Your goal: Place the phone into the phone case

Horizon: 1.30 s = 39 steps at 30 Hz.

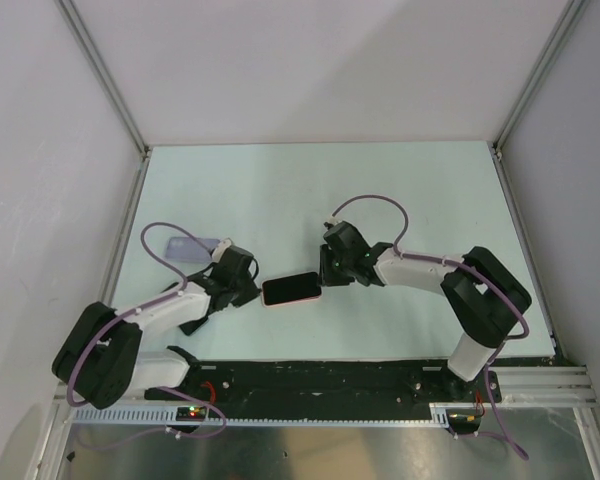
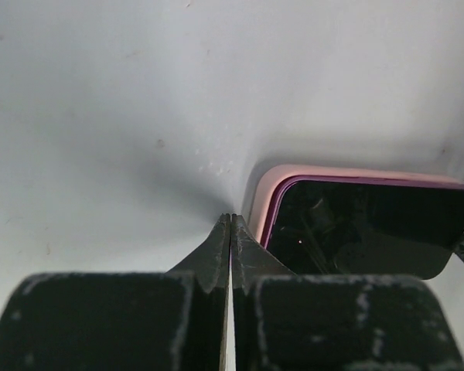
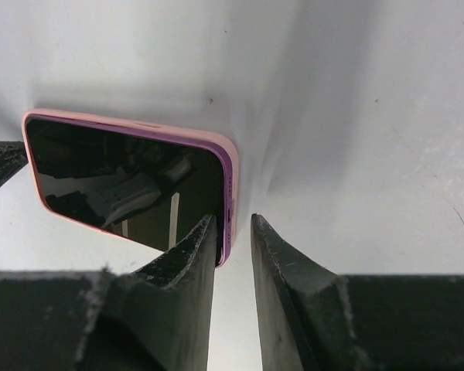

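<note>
So the phone [image 1: 291, 288] is lying flat on the table [image 1: 280, 190], screen up, right between my two arms and a bit in front of my bases. As far as I can see it's already sitting inside the pink case [image 2: 267, 193]. There's a pink rim hugging the purple edge along every side my wrist cameras show. What's left is probably just making sure the corners are snapped in, and I can't confirm the hidden ones from here.

Its long axis runs left to right across the table, with the right end angled slightly away from me.

My left gripper [image 2: 230, 220] is clenched tight with nothing in it, tips just beside the phone's left end. My right gripper [image 3: 233, 220] is parted just a crack at the right end. One finger is over the glass and the other is past the rim, not clamping anything that I can tell.

There's also a pale purple thing [image 1: 193, 247] off behind my left arm.
</note>
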{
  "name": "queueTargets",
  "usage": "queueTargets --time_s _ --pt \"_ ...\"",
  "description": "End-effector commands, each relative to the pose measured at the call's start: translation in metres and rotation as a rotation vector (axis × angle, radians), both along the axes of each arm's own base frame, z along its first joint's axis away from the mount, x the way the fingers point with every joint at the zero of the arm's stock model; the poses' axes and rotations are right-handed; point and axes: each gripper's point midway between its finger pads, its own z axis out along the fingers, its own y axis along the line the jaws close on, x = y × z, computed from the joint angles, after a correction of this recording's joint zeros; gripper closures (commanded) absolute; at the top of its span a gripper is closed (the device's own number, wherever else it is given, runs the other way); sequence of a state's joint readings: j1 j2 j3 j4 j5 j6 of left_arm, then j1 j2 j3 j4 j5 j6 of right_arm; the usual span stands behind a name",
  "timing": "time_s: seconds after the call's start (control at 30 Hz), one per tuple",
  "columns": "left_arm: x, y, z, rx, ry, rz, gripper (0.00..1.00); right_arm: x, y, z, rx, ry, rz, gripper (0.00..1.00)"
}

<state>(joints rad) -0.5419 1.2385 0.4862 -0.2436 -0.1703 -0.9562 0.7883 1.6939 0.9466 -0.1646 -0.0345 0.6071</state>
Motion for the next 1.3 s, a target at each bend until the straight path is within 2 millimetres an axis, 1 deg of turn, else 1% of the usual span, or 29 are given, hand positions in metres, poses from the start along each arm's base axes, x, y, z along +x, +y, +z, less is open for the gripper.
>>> queueTargets --time_s 0.0,0.2,0.33,0.5,0.57,0.67,0.9,1.03,1.27 --pt "0.011 -0.008 0.002 -0.009 -0.017 -0.026 1.0 0.011 0.015 0.01 -0.004 -0.051 0.019 0.71" --pt "0.014 -0.017 -0.001 -0.02 -0.006 -0.051 1.0 0.01 0.021 0.01 -0.029 -0.065 0.02 0.7" --pt "0.016 -0.02 -0.002 -0.026 -0.006 -0.055 1.0 0.008 0.02 0.005 -0.049 -0.056 0.019 0.71" --pt "0.016 -0.024 -0.004 -0.034 -0.004 -0.063 1.0 0.002 0.021 -0.003 -0.072 -0.04 0.025 0.76" --pt "0.016 -0.027 -0.004 -0.038 -0.003 -0.07 1.0 -0.001 0.024 -0.004 -0.073 -0.043 0.033 0.79" --pt "0.016 -0.031 -0.006 -0.041 0.002 -0.078 1.0 -0.004 0.031 -0.004 -0.076 -0.044 0.048 0.81" --pt "0.015 -0.037 -0.009 -0.052 0.006 -0.088 1.0 -0.014 0.043 -0.008 -0.086 -0.035 0.078 0.82" --pt "0.015 -0.04 -0.009 -0.06 0.006 -0.094 1.0 -0.02 0.047 -0.015 -0.088 -0.014 0.084 0.82" --pt "0.013 -0.044 -0.011 -0.064 0.011 -0.099 1.0 -0.033 0.053 -0.027 -0.097 0.016 0.105 0.87"
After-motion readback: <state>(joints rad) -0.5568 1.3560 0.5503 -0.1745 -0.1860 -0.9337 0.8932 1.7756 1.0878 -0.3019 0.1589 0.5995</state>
